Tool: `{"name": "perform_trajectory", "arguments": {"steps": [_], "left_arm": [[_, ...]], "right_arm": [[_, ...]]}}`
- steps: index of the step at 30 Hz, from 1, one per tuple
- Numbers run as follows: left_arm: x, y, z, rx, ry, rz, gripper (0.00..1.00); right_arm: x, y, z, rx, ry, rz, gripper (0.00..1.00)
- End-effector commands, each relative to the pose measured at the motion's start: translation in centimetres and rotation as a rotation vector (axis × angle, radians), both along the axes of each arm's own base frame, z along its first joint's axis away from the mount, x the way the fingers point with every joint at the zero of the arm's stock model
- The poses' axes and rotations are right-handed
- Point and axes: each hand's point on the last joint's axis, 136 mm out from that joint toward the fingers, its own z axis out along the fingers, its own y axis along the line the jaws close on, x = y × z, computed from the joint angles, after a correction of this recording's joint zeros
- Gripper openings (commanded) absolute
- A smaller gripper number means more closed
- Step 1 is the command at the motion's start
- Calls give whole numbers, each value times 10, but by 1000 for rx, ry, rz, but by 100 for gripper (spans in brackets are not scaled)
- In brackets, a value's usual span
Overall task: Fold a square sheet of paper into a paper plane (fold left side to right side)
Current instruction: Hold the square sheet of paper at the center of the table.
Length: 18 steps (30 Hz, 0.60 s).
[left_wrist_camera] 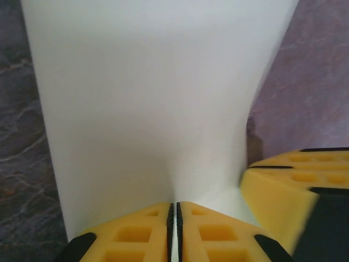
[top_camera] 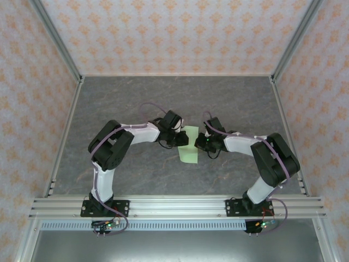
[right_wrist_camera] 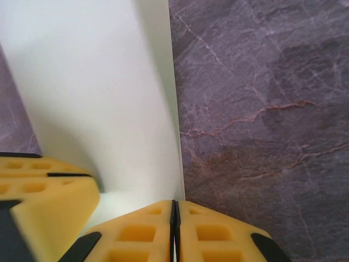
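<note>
**Two pinches on one thin sheet – tearing and skew are the risks**

The pale-green sheet of paper (top_camera: 189, 152) sits at the centre of the top view, over the grey marbled table (top_camera: 136, 98) and between the two tools. The left gripper (left_wrist_camera: 174, 210) has its yellow fingers pressed together on the sheet's near edge, and the paper buckles upward from the seam. The right gripper (right_wrist_camera: 174, 207) is likewise clamped on an edge at the bottom of its own view.

With both pinches so close together, any pull apart could rip the paper. Uneven travel would likely twist it, so that the left side lands askew on the right and the crease runs crooked. The buckle may also set as a stray wrinkle if it is pressed flat. A weak pinch could let the edge slip free.

From above, the left arm (top_camera: 112, 144) and right arm (top_camera: 272, 155) mirror each other – elbows out toward the frame's sides, forearms angled inward, wrists almost meeting mid-frame.
</note>
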Motion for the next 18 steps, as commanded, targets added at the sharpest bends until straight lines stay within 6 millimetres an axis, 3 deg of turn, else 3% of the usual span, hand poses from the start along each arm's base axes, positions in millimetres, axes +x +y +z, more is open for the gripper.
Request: {"name": "perform_trajectory", "arguments": {"steps": [1,6,14,18], "left_arm": [[1,6,-1,39,-13,8,14],[-14,13,-14,58,23,-2,14],[-20,15,-24,71,44,8,14],[-21,13,-24,74,44,6,13]], "right_arm": [[-24,-20,-28,-107,98,-7,13],[-10,-4,-4,11,11,0,13],[31,-2,78,188,-185,-13,14],[45,9,88,231,-193,8,14]]}}
